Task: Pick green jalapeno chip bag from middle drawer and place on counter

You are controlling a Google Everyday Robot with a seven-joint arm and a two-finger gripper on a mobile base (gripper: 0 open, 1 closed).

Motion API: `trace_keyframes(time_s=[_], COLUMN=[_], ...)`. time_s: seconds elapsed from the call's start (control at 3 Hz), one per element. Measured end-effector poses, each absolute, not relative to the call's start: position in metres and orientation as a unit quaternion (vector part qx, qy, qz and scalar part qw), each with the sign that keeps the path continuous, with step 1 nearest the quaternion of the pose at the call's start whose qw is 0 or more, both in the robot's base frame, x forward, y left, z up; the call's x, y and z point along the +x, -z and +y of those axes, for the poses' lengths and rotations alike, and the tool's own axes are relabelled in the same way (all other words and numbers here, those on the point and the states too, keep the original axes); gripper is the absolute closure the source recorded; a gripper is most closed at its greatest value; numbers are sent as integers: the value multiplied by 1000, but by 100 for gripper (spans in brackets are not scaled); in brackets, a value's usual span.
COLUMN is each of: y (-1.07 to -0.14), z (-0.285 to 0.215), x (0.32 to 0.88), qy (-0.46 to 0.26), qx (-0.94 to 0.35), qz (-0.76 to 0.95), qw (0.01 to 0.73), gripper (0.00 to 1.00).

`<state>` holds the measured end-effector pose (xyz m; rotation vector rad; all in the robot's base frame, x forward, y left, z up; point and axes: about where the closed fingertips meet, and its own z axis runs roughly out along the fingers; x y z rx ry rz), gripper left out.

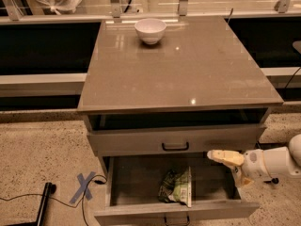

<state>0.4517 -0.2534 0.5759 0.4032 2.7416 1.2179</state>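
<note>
The green jalapeno chip bag [176, 187] lies crumpled on the floor of the open middle drawer [136, 180], midway across and near the front wall. The counter [188, 69] forms the cabinet's top above it. My gripper [228, 168] hangs at the drawer's right side, over its right wall, right of the bag and apart from it. Its pale fingers [225, 157] point left, spread apart and holding nothing.
A white bowl [150, 30] stands at the back of the counter. The top drawer front [175, 146] with a black handle is slightly open. A blue tape cross [83, 187] and a black cable with a dark bar [44, 204] lie on the speckled floor at left.
</note>
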Motion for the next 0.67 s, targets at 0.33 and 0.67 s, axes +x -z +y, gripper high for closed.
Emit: trace_keyframes(time_s=[0.33, 0.67], y=[-562, -559], z=[-230, -227], x=[449, 449], qy=[-395, -394], qx=[106, 105], qz=[910, 910], qw=[72, 74], gripper=[0, 0])
